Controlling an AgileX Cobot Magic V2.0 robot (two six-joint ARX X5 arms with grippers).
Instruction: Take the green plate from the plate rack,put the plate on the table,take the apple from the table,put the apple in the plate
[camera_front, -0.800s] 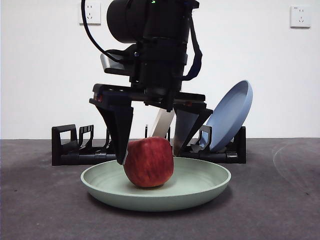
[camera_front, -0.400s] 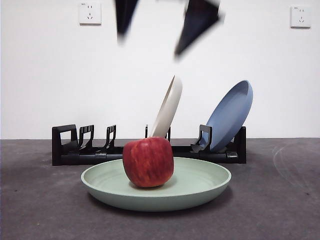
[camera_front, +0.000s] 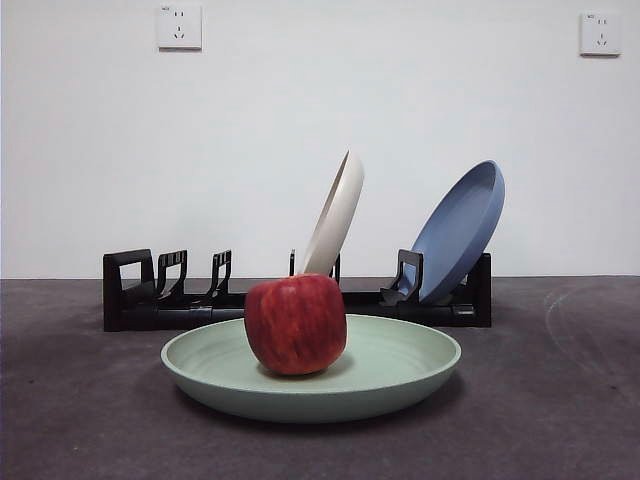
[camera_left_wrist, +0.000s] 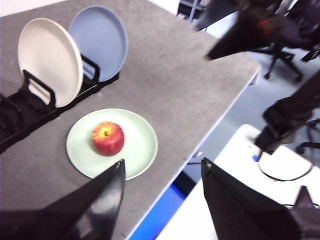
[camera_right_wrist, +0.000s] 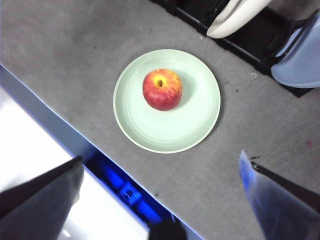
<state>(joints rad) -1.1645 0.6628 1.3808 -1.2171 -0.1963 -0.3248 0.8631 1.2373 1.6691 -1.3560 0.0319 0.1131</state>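
Note:
The apple sits inside the green plate, which lies flat on the table in front of the plate rack. Neither gripper shows in the front view. My right gripper hangs open high above the table, looking straight down on the apple and the green plate. My left gripper is also open and held high, off to one side of the green plate and the apple. Both grippers hold nothing.
A cream-white plate and a blue plate lean in the rack behind. The table's near edge runs close to the green plate. The other arm shows dark and blurred in the left wrist view.
The open gripper that straddled the apple has risen clear and left the front view. The apple and the green plate stay where they were.

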